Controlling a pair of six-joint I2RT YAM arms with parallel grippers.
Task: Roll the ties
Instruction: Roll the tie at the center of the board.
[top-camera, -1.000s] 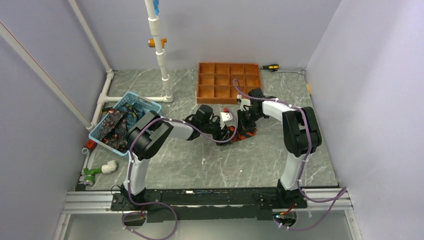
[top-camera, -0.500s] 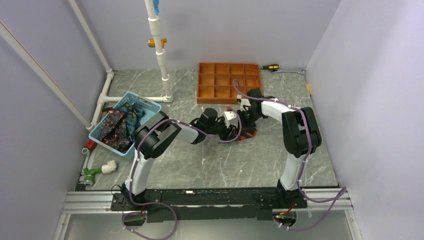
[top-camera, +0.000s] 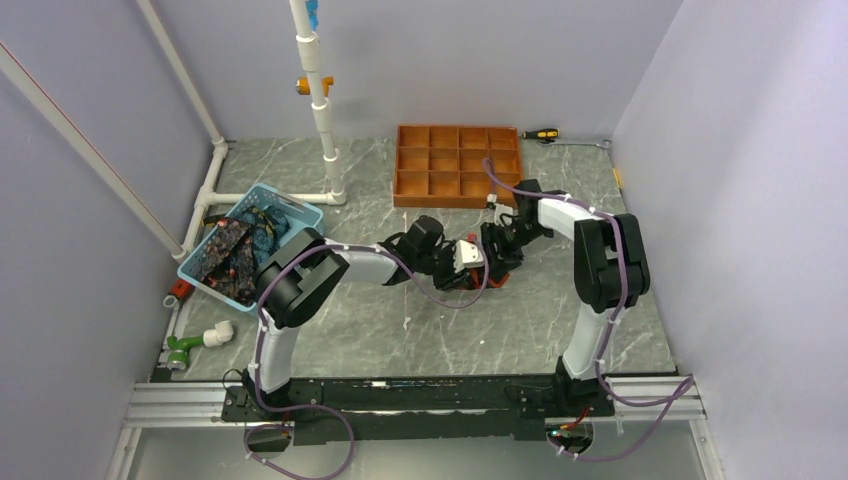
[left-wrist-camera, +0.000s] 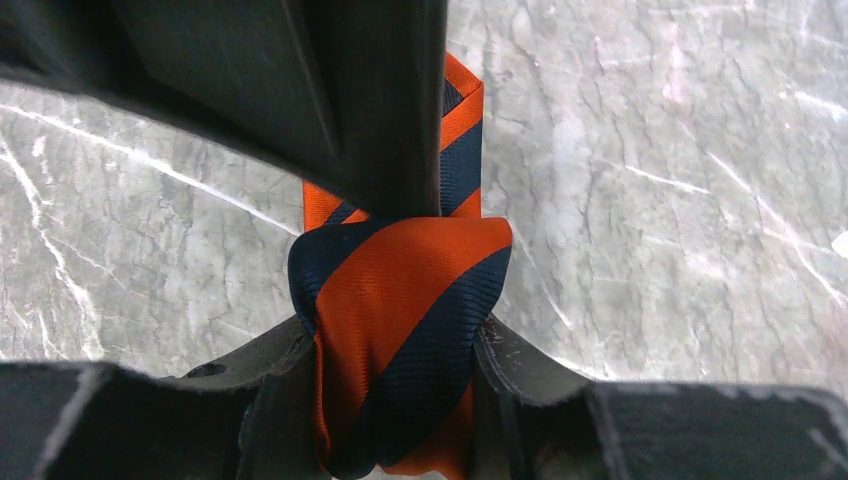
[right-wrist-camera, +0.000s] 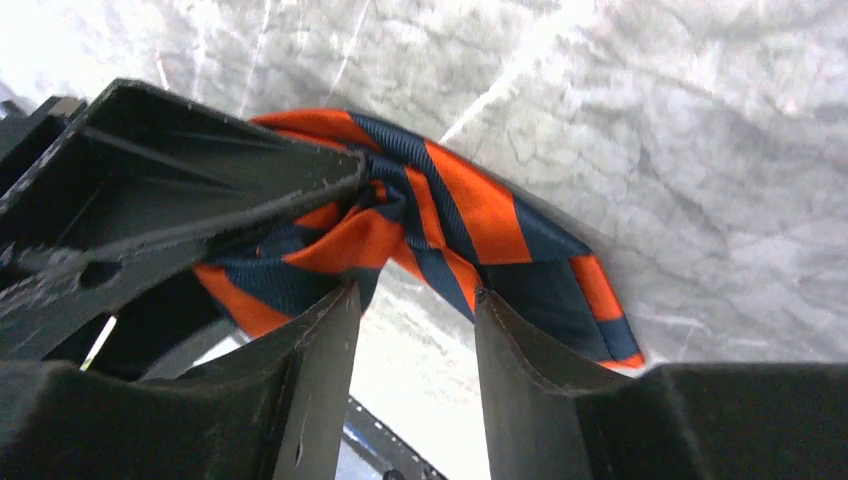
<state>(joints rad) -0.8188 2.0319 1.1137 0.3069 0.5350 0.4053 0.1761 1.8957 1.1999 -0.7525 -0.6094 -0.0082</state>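
The orange and dark-striped tie (left-wrist-camera: 400, 330) is bunched into a loose roll at the middle of the table, small in the top view (top-camera: 487, 277). My left gripper (left-wrist-camera: 395, 345) is shut on this roll, one finger on each side; it also shows in the top view (top-camera: 462, 262). My right gripper (right-wrist-camera: 415, 300) is open, its fingertips (right-wrist-camera: 325, 330) touching the tie's folds (right-wrist-camera: 450, 215) with bare table showing between the jaws. It meets the left gripper from the right in the top view (top-camera: 497, 250). Other dark patterned ties (top-camera: 232, 250) lie in the basket.
A light-blue basket (top-camera: 300, 208) stands at the left. An orange-brown gridded tray (top-camera: 458, 165) lies just behind the grippers. A yellow-handled screwdriver (top-camera: 540, 133) is at the back. White pipes (top-camera: 320, 110) rise at the back left; a green-white fitting (top-camera: 190, 343) lies front left.
My left gripper has barely moved, holding the tie beside the right gripper. The right wrist has shifted slightly right. The tie has gathered into a tighter bunch.
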